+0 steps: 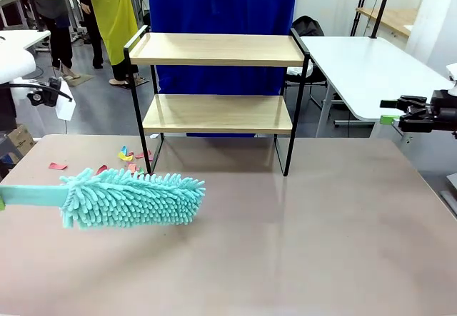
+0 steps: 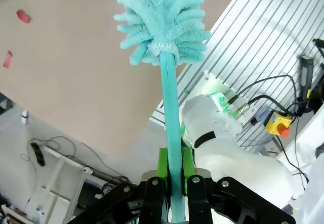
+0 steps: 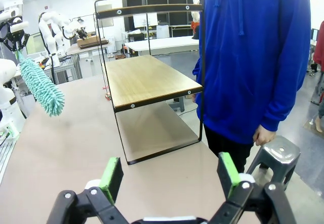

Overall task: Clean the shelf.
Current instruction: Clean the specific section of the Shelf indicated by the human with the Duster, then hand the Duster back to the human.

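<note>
Holding a fluffy teal duster (image 1: 132,200) in the left gripper (image 2: 175,159), with both green fingers (image 2: 163,162) squeezed shut on the flat teal handle (image 2: 169,97). Shows the handle poking in from the 9 o'clock side in the front view, with the fluffy head lying sideways over the brown table (image 1: 300,245), at about 8 o'clock. Keeps the fluff up in the air, well clear of the table top.

Finds small bits of coloured paper (image 1: 127,155) on the table just past the duster, at about 9 o'clock, near the left front leg of the shelf (image 1: 214,48).

Finds the shelf itself at 12 o'clock, standing upright on the far part of the table, apart from the duster. Has two light wood boards, one above the other, in a thin black frame. Spots a person in a blue top (image 1: 221,2) right behind it, on the far side.

Finds the right gripper (image 1: 385,112) at 3 o'clock, by the right end of the table, well apart from the shelf. Holds its green pads (image 3: 111,177) spread wide apart. Looks along the table in the right wrist view, with the short end of the shelf at 12 o'clock, the person at 2 o'clock and a grey stool (image 3: 276,155) at 4 o'clock.
</note>
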Controlling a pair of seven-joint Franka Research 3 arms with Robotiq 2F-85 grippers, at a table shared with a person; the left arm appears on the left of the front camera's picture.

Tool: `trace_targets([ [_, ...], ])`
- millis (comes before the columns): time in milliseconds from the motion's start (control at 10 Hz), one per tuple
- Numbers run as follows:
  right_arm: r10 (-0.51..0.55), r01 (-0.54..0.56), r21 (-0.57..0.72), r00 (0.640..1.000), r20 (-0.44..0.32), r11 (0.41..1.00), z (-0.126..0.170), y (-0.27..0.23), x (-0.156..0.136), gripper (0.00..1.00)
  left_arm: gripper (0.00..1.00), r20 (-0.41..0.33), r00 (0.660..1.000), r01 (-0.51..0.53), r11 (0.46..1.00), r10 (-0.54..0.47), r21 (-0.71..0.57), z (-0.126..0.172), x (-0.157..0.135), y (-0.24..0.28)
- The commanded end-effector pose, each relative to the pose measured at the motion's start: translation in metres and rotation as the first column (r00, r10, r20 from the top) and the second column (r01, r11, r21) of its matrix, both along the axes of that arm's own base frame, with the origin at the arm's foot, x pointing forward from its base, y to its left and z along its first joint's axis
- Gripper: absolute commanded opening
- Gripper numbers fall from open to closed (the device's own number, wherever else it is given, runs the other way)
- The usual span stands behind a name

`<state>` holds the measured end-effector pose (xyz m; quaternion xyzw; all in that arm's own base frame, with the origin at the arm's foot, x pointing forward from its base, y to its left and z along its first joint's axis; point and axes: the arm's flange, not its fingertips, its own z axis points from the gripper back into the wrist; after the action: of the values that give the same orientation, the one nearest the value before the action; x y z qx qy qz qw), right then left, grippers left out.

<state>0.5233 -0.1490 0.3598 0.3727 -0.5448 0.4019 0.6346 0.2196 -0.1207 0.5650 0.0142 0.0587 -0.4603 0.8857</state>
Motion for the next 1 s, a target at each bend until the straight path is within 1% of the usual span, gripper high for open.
trace_targets([
  [0,-0.006,0.006,-0.019,1.000,-0.018,1.000,0.004,0.002,0.001,1.00,0.13,0.007,0.999,-0.044,0.999,0.044,-0.021,-0.003,-0.006,0.002],
  [700,-0.006,0.006,-0.019,1.000,-0.018,1.000,0.004,0.002,0.001,1.00,0.13,0.007,0.999,-0.044,0.999,0.044,-0.021,-0.003,-0.006,0.002],
  [800,0.000,0.000,0.000,1.000,0.000,1.000,0.000,0.000,0.000,1.00,0.13,0.003,1.000,-0.029,1.000,0.029,-0.002,-0.002,-0.003,0.003],
  [900,0.017,-0.017,-0.016,1.000,0.007,1.000,0.036,0.022,-0.007,1.00,0.13,0.015,1.000,-0.008,1.000,0.008,0.015,0.004,0.004,-0.006],
])
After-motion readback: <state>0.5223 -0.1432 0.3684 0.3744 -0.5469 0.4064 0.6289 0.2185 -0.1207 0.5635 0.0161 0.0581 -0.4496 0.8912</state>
